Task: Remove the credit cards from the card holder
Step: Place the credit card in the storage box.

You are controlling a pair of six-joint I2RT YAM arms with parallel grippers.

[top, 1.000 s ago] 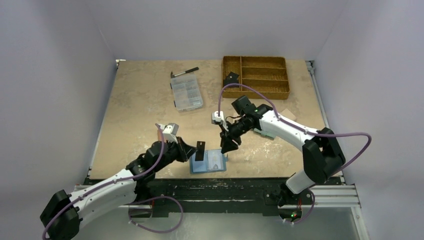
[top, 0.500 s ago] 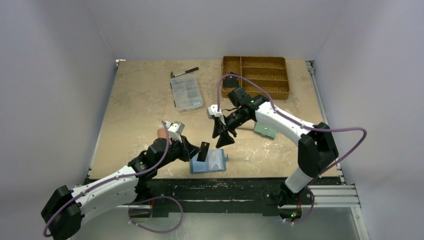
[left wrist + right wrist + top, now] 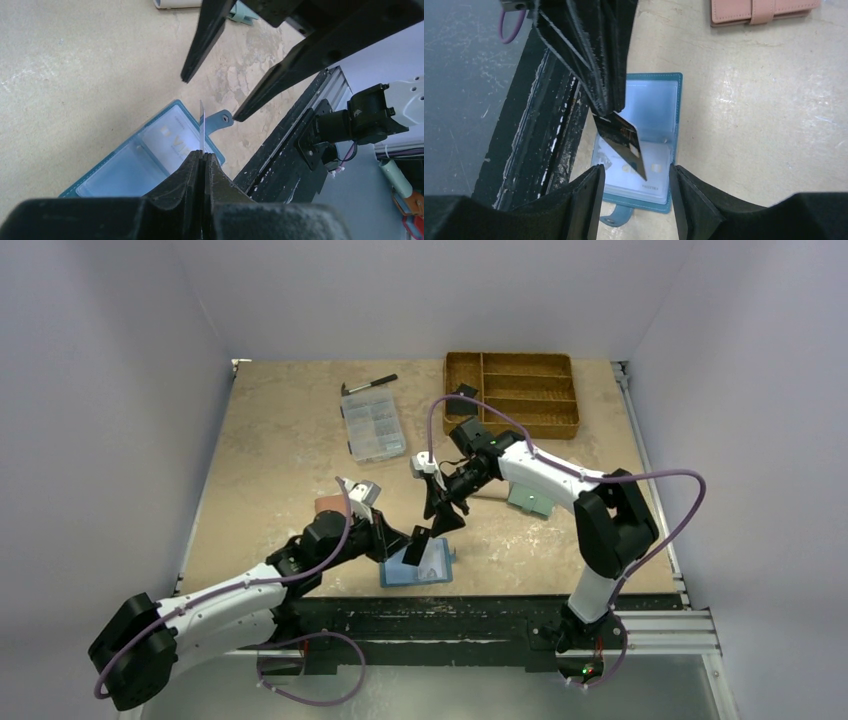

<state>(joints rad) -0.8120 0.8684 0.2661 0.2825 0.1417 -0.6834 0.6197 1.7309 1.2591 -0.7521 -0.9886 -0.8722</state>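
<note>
Top view, black credit card [image 3: 421, 548] pinched by shut left gripper [image 3: 405, 541] over open card holder [image 3: 437, 566] on surface [image 3: 280, 470], right gripper [image 3: 446, 517] held parted close above, left wrist view, card seen edge-on, right wrist view, card framed by parted right gripper.

My left arm [image 3: 225, 607] stretches forward and to the right, staying low. My left gripper [image 3: 398, 540] is closed tight and pinches a black card [image 3: 419, 546] by one edge. My right arm [image 3: 555, 475] bends across to the left. My right gripper [image 3: 444, 520] points down just above the other, its jaws apart and holding nothing.
</note>
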